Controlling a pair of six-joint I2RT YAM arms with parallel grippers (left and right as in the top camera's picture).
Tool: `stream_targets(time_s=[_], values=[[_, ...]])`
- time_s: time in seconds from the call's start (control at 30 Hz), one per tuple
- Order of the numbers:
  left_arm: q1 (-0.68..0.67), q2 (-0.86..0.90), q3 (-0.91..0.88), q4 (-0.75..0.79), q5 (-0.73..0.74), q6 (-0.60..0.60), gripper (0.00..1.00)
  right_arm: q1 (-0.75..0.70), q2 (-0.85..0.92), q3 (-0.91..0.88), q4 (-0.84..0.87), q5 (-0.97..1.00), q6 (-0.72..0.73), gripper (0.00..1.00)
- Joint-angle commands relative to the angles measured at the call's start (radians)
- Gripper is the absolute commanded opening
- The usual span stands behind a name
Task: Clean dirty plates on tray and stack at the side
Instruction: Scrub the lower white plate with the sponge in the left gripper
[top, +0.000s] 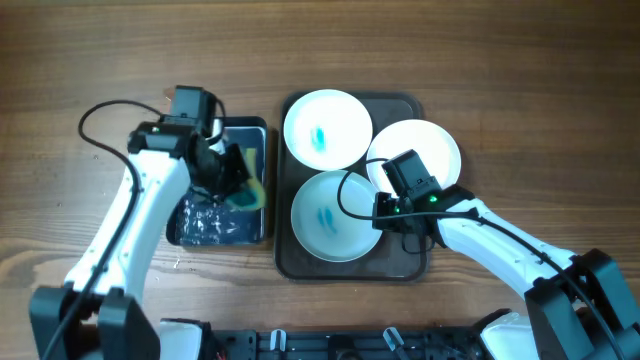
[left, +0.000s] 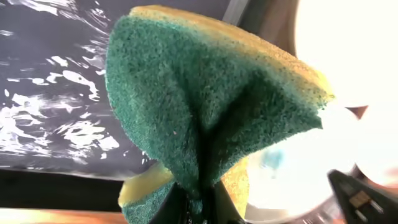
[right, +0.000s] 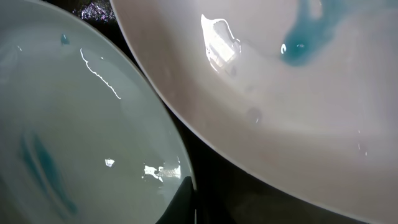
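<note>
A dark tray (top: 408, 266) holds three white plates. The back plate (top: 328, 128) and the front plate (top: 330, 218) each carry a blue smear. The right plate (top: 425, 145) is partly hidden by my right arm. My left gripper (top: 232, 178) is shut on a green and yellow sponge (top: 248, 190), held folded over the water basin (top: 255, 135); the sponge fills the left wrist view (left: 205, 106). My right gripper (top: 383, 210) is shut on the front plate's right rim. In the right wrist view one finger (right: 189, 205) lies on that plate (right: 74, 137). The right plate (right: 298, 93) sits beside it.
The dark basin of water (left: 50, 93) sits left of the tray, its right wall close to the tray's left edge. Bare wooden table (top: 520, 80) lies right of and behind the tray. A black cable loops over the front plate's right side.
</note>
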Motion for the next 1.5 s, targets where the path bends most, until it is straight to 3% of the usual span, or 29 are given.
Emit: stream_targets(time_s=[0.0,0.2,0.43,0.57,0.67,0.8,0.93,1.0,1.1,1.17,1.23,1.47], values=[[-0.119,0.0,0.002,0.053,0.075,-0.03,0.04,-0.003,0.009,0.019,0.007,0.037,0.021,0.04],[-0.412,0.098,-0.043,0.279,0.075,-0.195,0.04,-0.003,0.009,0.019,0.006,0.023,-0.113,0.04],[-0.554,0.33,-0.043,0.402,0.085,-0.446,0.04,-0.003,0.009,0.019,0.007,0.023,-0.111,0.04],[-0.546,0.401,-0.043,0.37,0.039,-0.472,0.04,-0.003,0.009,0.019,0.007,0.022,-0.101,0.04],[-0.513,0.395,-0.037,0.295,-0.063,-0.472,0.04,-0.003,0.009,0.019,0.007,0.022,-0.101,0.04],[-0.442,0.385,-0.014,0.102,-0.36,-0.462,0.04,-0.003,0.009,0.019,0.01,0.022,-0.1,0.04],[-0.433,0.384,-0.013,0.093,-0.409,-0.406,0.04,-0.003,0.009,0.019,0.01,0.022,-0.101,0.04],[-0.433,0.384,-0.01,0.121,-0.337,-0.374,0.04,-0.003,0.009,0.019,0.01,0.022,-0.101,0.05],[-0.434,0.384,-0.01,0.257,-0.016,-0.282,0.04,-0.003,0.009,0.019,0.009,0.023,-0.104,0.04],[-0.451,0.386,-0.011,0.365,0.179,-0.283,0.04,-0.003,0.009,0.019,0.009,0.022,-0.105,0.04],[-0.48,0.386,-0.011,0.433,0.24,-0.288,0.04,-0.003,0.009,0.019,0.01,0.023,-0.105,0.04],[-0.607,0.39,-0.011,0.583,0.237,-0.33,0.04,-0.003,0.009,0.019,0.007,0.022,-0.109,0.04]])
